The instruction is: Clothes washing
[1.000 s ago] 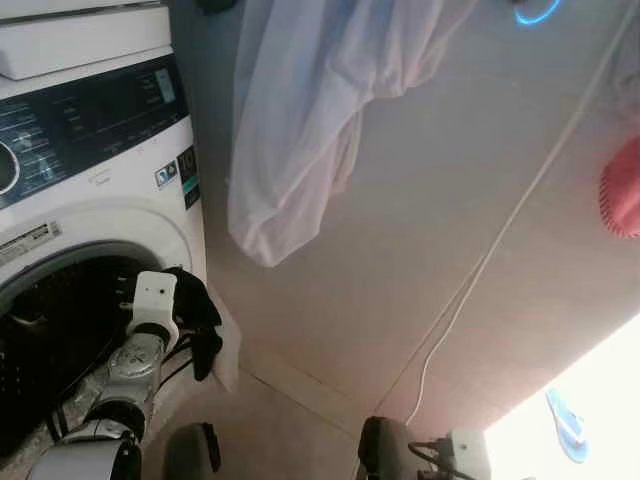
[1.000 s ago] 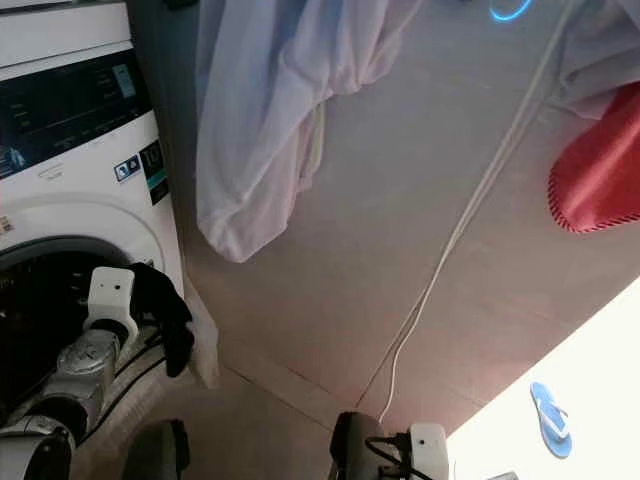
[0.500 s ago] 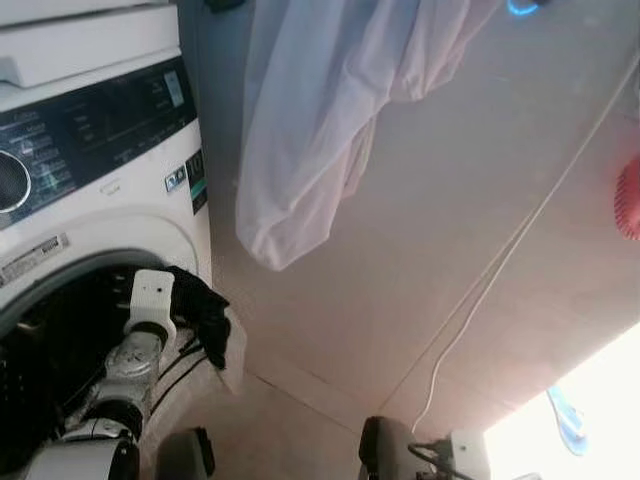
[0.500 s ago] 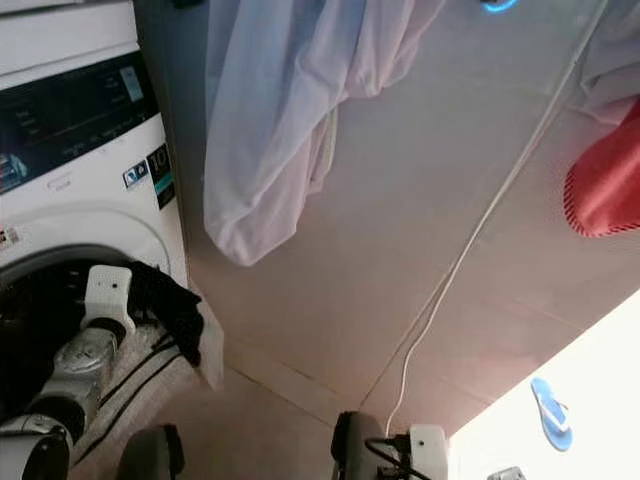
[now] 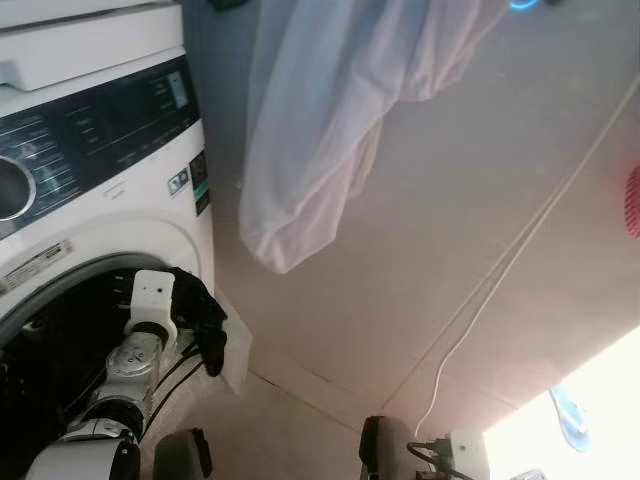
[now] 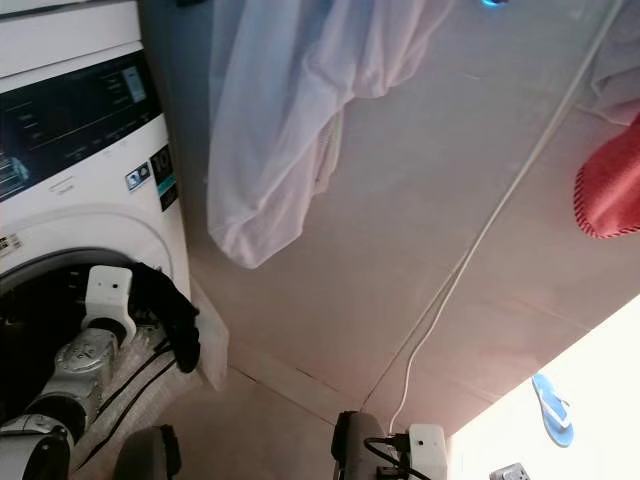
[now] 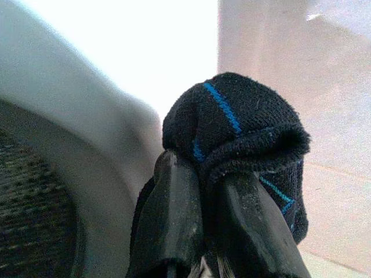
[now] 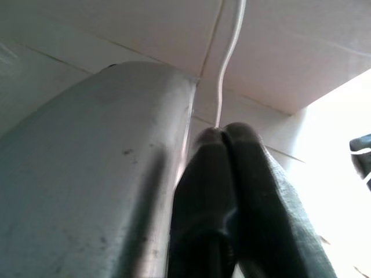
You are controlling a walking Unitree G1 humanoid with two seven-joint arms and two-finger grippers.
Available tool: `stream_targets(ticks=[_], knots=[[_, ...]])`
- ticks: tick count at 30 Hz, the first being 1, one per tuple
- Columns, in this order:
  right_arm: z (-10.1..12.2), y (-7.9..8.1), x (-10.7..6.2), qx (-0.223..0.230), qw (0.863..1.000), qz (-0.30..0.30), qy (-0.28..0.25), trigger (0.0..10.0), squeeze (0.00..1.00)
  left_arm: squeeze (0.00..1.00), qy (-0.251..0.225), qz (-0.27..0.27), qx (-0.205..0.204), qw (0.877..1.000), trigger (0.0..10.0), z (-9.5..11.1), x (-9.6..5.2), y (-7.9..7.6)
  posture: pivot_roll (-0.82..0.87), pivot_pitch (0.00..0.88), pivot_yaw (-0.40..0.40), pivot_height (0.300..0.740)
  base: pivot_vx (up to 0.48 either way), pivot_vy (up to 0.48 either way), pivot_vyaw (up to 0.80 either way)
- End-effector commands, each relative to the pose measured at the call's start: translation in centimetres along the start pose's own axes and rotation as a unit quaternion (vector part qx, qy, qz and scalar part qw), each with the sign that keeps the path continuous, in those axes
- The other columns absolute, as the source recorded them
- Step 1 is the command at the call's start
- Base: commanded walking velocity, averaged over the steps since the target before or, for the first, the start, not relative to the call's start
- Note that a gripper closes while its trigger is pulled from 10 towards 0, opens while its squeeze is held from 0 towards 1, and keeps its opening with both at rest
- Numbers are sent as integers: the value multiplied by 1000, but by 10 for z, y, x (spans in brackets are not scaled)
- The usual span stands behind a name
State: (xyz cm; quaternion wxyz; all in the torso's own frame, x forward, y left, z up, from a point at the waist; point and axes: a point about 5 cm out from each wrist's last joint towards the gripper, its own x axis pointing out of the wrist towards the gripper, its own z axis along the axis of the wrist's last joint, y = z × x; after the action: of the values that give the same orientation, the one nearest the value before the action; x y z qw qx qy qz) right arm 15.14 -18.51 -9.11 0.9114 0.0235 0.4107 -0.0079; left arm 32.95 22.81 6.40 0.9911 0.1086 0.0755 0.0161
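Right now our left gripper [image 7: 211, 217] pinches a black sock [image 7: 243, 139] tight at the washing machine [image 5: 100, 150] door hole, ready to drop it in, while our right gripper [image 8: 223, 174] hangs closed and empty.

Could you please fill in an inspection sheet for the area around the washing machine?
Surface: pale tiled floor.
Job's things: white front-loading washing machine; black sock with blue stripes at its drum opening.
Clutter: blue flip-flop, red cloth.
Grippers: left gripper shut on the sock; right gripper shut, holding nothing, hanging low.
Cables: white cord across the floor.
Surroundings: pale hanging fabric beside the machine.
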Motion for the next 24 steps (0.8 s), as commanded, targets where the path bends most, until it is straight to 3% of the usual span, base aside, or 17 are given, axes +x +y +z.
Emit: stream_targets(ticks=[1,24], knots=[[-26,19,-6,-3,998,34,56,10000,0,0,-4,7,2,1000,10000,3,1,5,181,0,-131,497,0,270,0],[-26,19,-6,-3,998,34,57,10000,0,0,-6,8,1,1000,10000,3,1,6,181,0,-131,497,0,282,0]])
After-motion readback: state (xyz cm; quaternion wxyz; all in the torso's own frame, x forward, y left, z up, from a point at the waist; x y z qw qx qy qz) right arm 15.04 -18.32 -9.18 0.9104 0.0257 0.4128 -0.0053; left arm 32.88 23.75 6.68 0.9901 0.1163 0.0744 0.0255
